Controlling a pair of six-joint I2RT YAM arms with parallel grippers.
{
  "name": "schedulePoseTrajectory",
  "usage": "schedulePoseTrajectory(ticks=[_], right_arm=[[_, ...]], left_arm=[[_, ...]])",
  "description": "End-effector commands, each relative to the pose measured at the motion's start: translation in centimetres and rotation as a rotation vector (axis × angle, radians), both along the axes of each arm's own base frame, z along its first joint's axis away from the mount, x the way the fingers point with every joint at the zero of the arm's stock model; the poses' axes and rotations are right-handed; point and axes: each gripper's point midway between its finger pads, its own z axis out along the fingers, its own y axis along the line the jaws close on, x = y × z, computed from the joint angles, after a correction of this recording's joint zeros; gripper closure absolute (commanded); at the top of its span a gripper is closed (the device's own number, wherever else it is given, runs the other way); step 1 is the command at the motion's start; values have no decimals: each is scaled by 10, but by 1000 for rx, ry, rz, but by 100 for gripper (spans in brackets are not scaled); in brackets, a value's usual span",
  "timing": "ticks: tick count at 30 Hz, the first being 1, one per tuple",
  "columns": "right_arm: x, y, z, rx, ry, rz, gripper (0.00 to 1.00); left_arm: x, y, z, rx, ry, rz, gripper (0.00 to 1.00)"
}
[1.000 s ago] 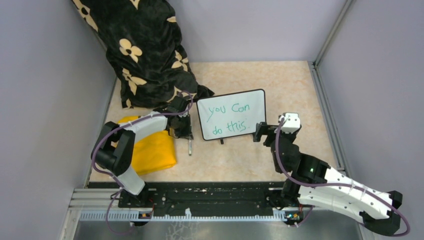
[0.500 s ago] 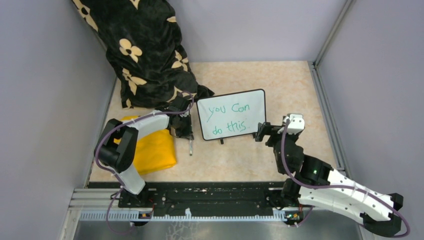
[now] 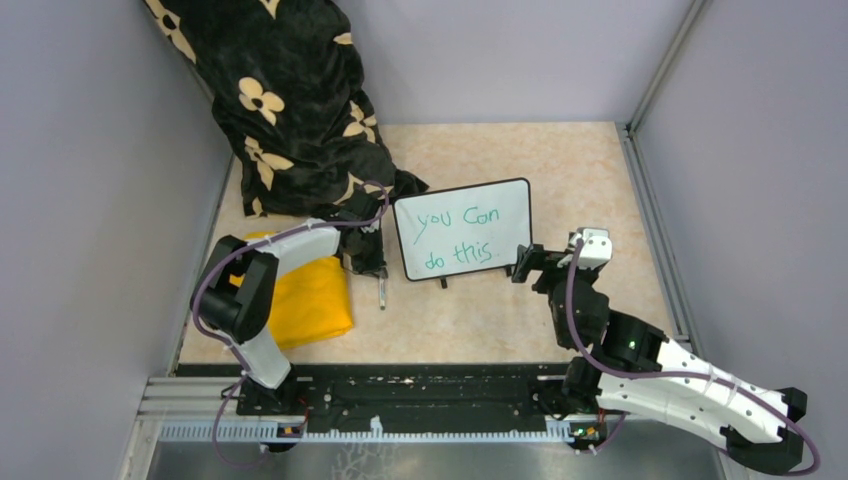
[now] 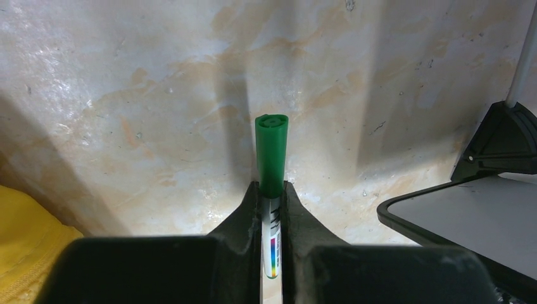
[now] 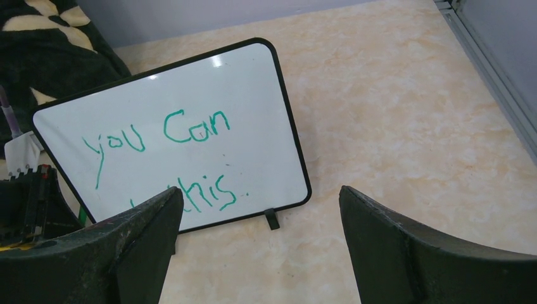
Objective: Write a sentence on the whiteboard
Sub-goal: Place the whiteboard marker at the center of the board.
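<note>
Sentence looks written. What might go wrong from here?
1. The left hand grips the green marker close to the whiteboard edge; pulling away might knock the standing board.
2. The open right hand sits near the board's lower corner and might nudge it or smear the sentence.

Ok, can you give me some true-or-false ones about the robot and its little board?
1. The sentence on the whiteboard is written in green. True.
2. The left gripper holds a red pen. False: it grips a marker with a green cap.
3. The right gripper is squeezing the whiteboard. False: its jaws stand wide open and hold nothing.
4. A yellow cloth lies on the table by the left arm. True.
</note>
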Motion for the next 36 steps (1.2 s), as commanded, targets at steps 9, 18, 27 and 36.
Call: schedulePoseTrajectory(ticks=[9, 18, 27, 36], right_arm=[[0, -4, 7, 37, -17, -20, 10], [0, -4, 7, 37, -17, -18, 10], [0, -4, 7, 40, -18, -18, 10], [0, -4, 7, 42, -18, -17, 10]], left_arm=[[-3, 16, -24, 95, 47, 17, 82], [-3, 18, -27, 110, 50, 19, 79], [-3, 17, -27, 107, 54, 16, 74], [-3, 19, -28, 117, 54, 21, 74]])
